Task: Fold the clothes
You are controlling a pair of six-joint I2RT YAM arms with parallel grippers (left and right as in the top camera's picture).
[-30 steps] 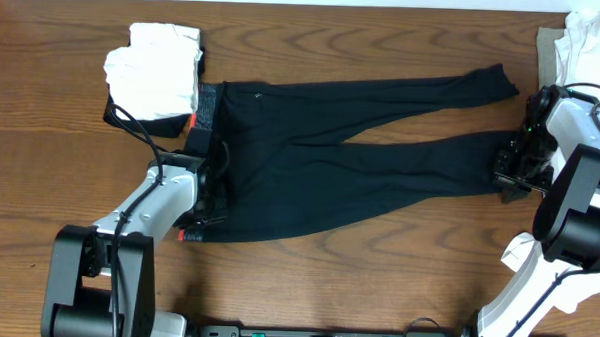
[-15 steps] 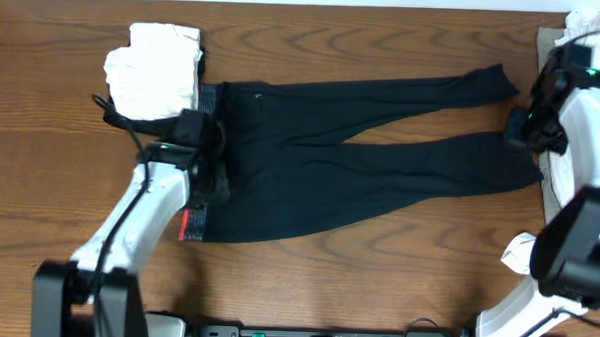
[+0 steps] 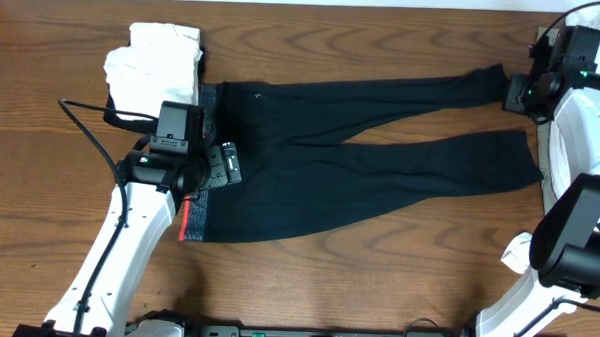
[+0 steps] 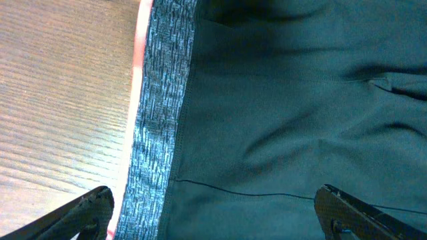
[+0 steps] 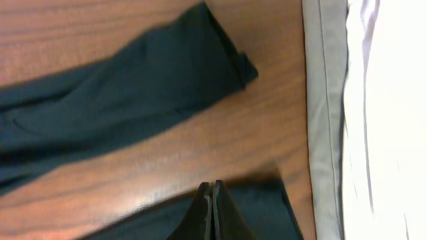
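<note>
Right gripper [image 3: 514, 93] has shifted from the lower cuff up to 2 o'clock beside the upper cuff [image 5: 227, 53], fingers pressed together. Left gripper [image 3: 222, 166] has moved up along the grey waistband [image 4: 160, 113], 9 o'clock, fingers spread wide. Black leggings [image 3: 360, 161] lie flat mid-table. Folded white garment [image 3: 155, 68] at 10 o'clock.

Matt dark cloth trousers [image 3: 360, 161] with heathered grey waistband [image 4: 157, 120] on grained wood table [image 3: 376, 291].

Black leggings [image 3: 361, 151] with heathered grey, red-edged waistband [image 4: 157, 113].
</note>
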